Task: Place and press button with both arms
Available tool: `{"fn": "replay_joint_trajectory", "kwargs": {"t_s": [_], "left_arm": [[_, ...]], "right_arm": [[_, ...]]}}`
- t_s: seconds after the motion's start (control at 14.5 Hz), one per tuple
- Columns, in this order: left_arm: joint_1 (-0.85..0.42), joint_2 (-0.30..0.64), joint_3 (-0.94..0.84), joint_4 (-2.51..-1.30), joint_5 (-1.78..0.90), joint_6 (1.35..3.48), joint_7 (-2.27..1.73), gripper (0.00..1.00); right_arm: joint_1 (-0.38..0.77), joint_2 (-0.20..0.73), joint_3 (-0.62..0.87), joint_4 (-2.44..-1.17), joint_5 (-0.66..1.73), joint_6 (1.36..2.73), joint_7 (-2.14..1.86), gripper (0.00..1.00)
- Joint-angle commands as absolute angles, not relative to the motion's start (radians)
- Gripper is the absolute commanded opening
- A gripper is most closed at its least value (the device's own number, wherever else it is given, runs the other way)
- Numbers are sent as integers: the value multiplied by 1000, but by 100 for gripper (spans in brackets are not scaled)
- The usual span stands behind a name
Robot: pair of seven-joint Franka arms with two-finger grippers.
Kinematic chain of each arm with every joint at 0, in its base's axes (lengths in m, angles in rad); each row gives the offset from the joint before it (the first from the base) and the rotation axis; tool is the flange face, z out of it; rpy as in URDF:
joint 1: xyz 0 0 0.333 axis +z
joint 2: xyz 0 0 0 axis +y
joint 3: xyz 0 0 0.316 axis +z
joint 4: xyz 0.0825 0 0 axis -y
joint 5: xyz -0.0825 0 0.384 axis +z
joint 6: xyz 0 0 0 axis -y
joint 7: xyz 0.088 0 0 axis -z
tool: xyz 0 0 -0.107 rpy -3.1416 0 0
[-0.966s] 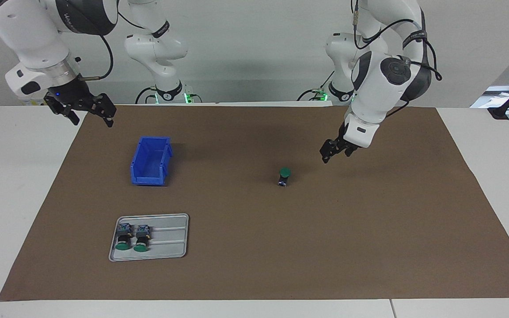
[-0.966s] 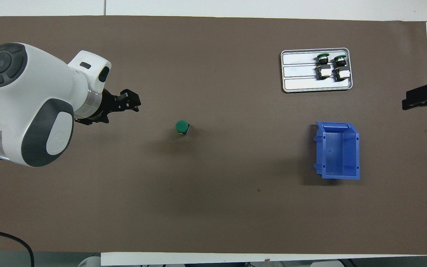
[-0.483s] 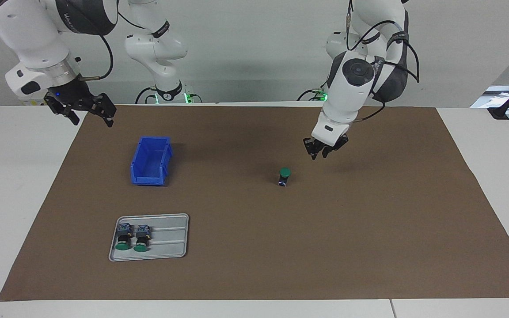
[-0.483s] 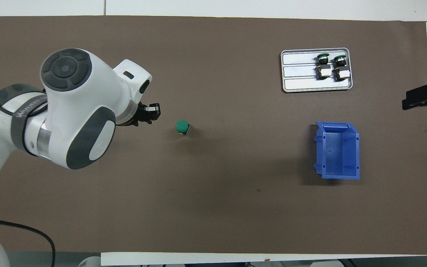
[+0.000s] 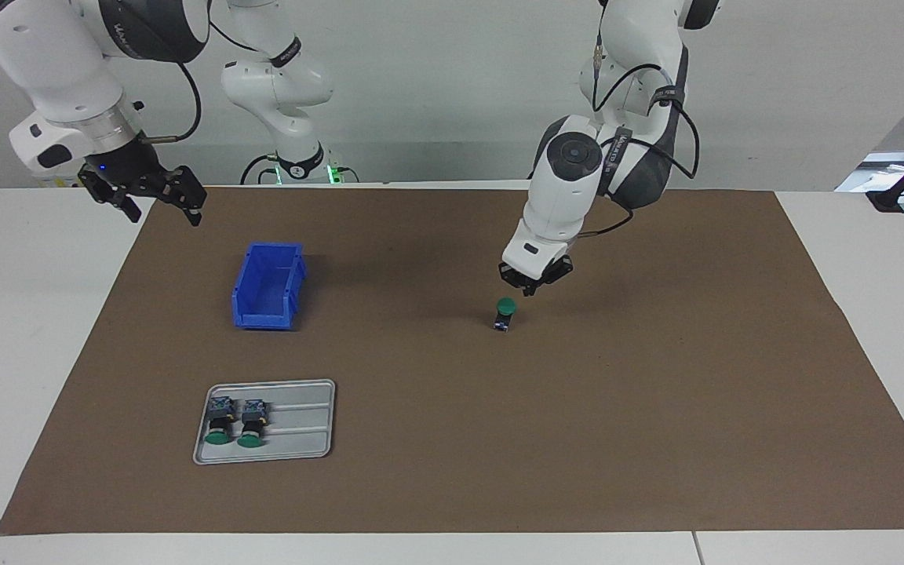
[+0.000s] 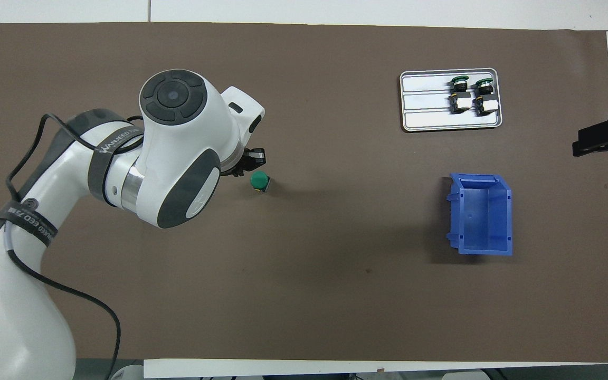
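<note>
Over the brown mat (image 5: 656, 408), which covers most of the table, the left arm (image 5: 570, 180) has been swung in from its own end of the table toward the button, and this is the largest change of the last second. The left gripper (image 5: 531, 289) has been brought down with it until it hangs just above and beside the green cap of the button (image 5: 505, 313), on the side toward the left arm's end, not yet touching it as far as can be judged from the facing view. Its fingers, which stood apart a second ago, have been drawn together until the tips meet, and nothing is held between them. This is read as preparation for a press with closed fingertips, the placing being judged already done, since the button stands upright on the mat by itself. The right gripper (image 5: 155, 194) has been kept waiting, fingers spread wide and empty, well away from the button at the right arm's end of the table. The blue bin (image 5: 267, 286) and the grey tray (image 5: 307, 424) with two spare buttons (image 5: 234, 422), both toward the right arm's end from the button, have been left untouched
</note>
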State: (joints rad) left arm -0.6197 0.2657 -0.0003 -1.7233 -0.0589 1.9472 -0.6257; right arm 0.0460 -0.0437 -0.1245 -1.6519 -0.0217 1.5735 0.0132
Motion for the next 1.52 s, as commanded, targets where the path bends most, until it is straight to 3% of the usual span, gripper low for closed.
{"fn": "replay_joint_trajectory", "kwargs": {"t_s": [0.0, 1.45], "left_arm": [[-635, 331, 11, -1687, -54, 1965, -649, 0], [-647, 302, 6, -1824, -115, 2098, -686, 0]], "right_arm": [[38, -55, -120, -1663, -20, 1569, -5, 98], [38, -55, -120, -1663, -20, 1569, -5, 98]]}}
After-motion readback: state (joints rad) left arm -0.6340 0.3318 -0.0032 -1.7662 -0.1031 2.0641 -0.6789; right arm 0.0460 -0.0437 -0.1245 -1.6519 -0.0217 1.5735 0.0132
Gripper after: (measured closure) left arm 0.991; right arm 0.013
